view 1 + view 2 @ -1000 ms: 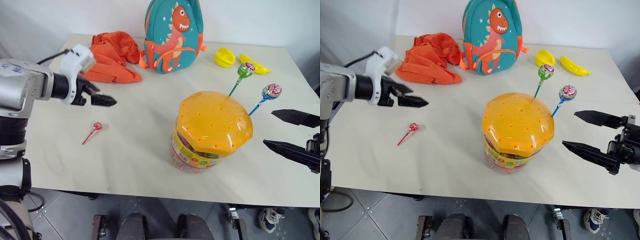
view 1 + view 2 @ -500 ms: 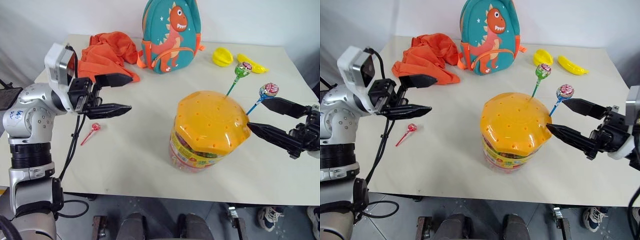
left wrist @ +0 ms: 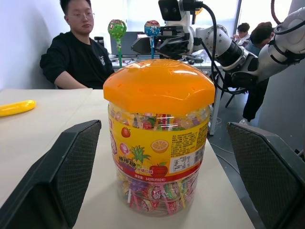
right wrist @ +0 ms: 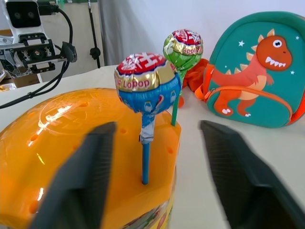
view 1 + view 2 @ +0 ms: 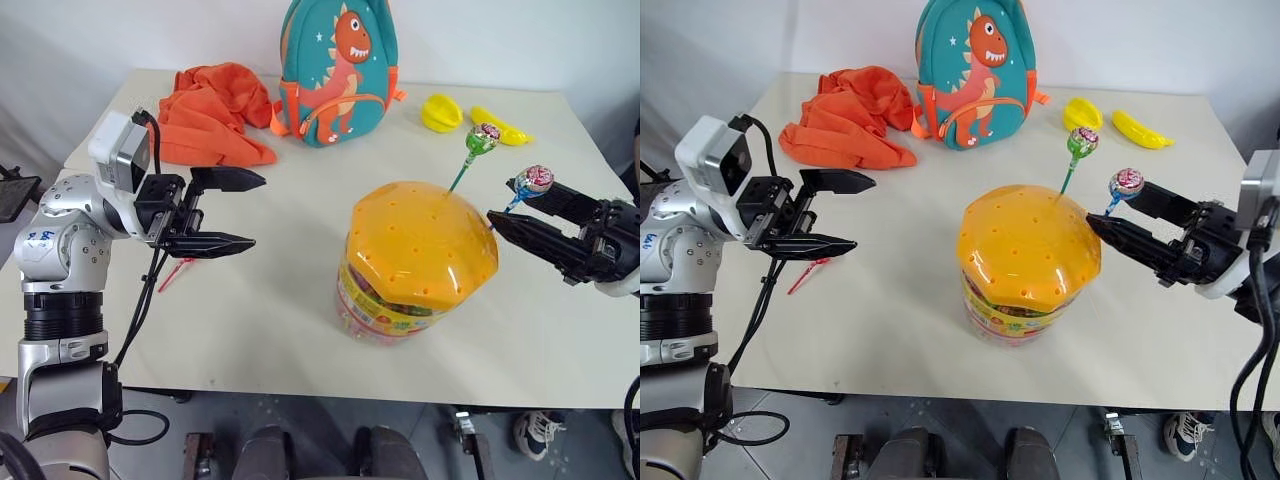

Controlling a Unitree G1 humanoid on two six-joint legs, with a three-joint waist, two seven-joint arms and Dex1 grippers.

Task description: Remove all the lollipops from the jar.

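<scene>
You are looking down over a pale table with the jar standing near its front edge, a clear tub of sweets under a domed orange lid dotted with small holes. Two lollipops stand upright with their sticks pushed into holes at the lid's far right side: the green lollipop farther back, and the blue lollipop just beside it toward your right. Your right gripper reaches in from the right, its two black fingers on either side of the blue lollipop's stick with a gap visible between each finger and the stick, so it is not clenched and grasps nothing. Your left gripper hovers above the table's left part, pointing toward the jar, fingers spread wide and empty. The red lollipop lies flat on the table below that gripper, partly hidden by it, well apart from the jar. At the back of the table are an orange cloth, a teal dinosaur backpack and two yellow toy fruits. In the left wrist view, a seated person in black shows behind the jar.
</scene>
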